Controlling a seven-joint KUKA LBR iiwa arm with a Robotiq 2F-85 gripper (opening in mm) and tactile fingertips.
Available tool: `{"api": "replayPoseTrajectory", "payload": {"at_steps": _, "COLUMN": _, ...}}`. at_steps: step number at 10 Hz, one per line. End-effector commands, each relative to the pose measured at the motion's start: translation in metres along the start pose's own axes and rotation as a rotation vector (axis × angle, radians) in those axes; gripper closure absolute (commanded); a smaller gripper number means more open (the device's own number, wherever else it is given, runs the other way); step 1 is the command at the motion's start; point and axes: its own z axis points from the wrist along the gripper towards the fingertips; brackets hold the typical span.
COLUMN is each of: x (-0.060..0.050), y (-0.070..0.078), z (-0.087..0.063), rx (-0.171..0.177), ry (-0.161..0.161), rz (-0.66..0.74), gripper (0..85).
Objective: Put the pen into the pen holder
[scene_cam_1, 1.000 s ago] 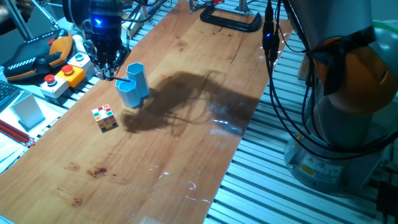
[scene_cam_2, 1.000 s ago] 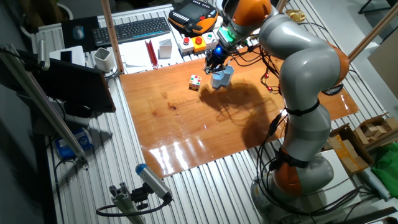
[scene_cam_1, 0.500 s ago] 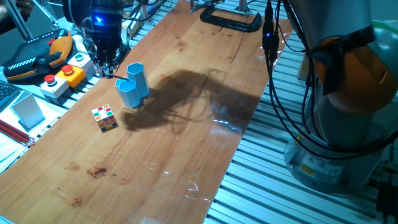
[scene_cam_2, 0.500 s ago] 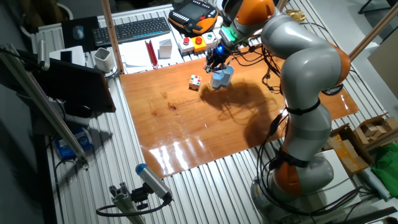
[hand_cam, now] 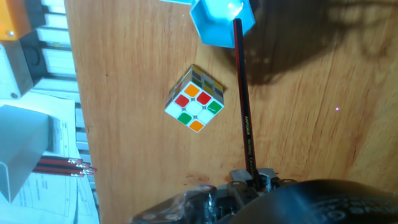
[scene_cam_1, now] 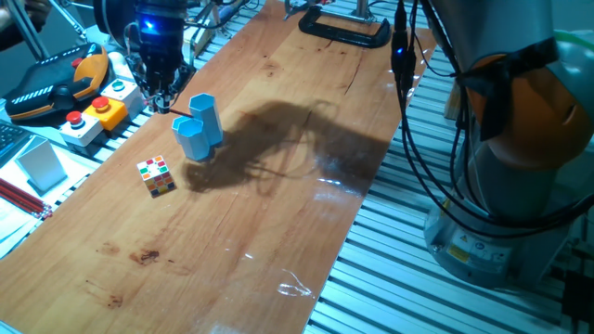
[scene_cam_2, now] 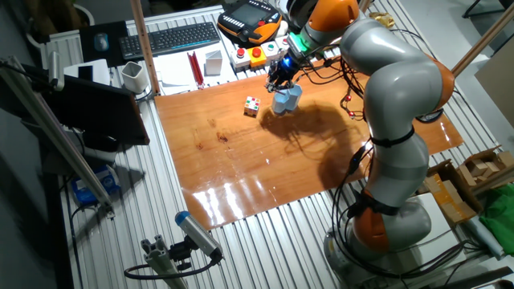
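My gripper (hand_cam: 252,177) is shut on the pen (hand_cam: 244,106), a thin reddish-brown stick that points away from the hand. In the hand view the pen's far end lies over the right rim of the light blue pen holder (hand_cam: 221,18); I cannot tell if it is inside. In one fixed view the gripper (scene_cam_1: 158,93) hangs just left of and above the upright pen holder (scene_cam_1: 198,125). In the other fixed view the gripper (scene_cam_2: 279,76) is just above the holder (scene_cam_2: 285,98).
A multicoloured cube (scene_cam_1: 156,174) sits on the wooden table (scene_cam_1: 278,186) near the holder; it also shows in the hand view (hand_cam: 194,107). Red pencils (hand_cam: 59,165), a button box (scene_cam_1: 93,116) and a teach pendant (scene_cam_1: 56,83) lie beyond the table's edge. A black clamp (scene_cam_1: 343,32) sits at the far end.
The gripper has moved slightly sideways with the pen still in it, staying beside the holder. The holder and cube have not moved.
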Motion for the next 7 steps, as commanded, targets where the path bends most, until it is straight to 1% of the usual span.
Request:
{"api": "replayPoseTrajectory", "payload": {"at_steps": 1, "x": -0.001, "y": 0.001, "z": 0.001, "rx": -0.002, "ry": -0.002, "rz": 0.0, "gripper": 84.3}}
{"api": "replayPoseTrajectory", "payload": {"at_steps": 2, "x": -0.002, "y": 0.002, "z": 0.004, "rx": -0.003, "ry": 0.0, "rz": -0.003, "gripper": 84.3}}
{"api": "replayPoseTrajectory", "payload": {"at_steps": 4, "x": -0.005, "y": 0.004, "z": 0.009, "rx": -0.003, "ry": 0.012, "rz": -0.002, "gripper": 84.3}}
{"api": "replayPoseTrajectory", "payload": {"at_steps": 7, "x": -0.011, "y": 0.008, "z": 0.016, "rx": 0.0, "ry": 0.015, "rz": -0.005, "gripper": 84.3}}
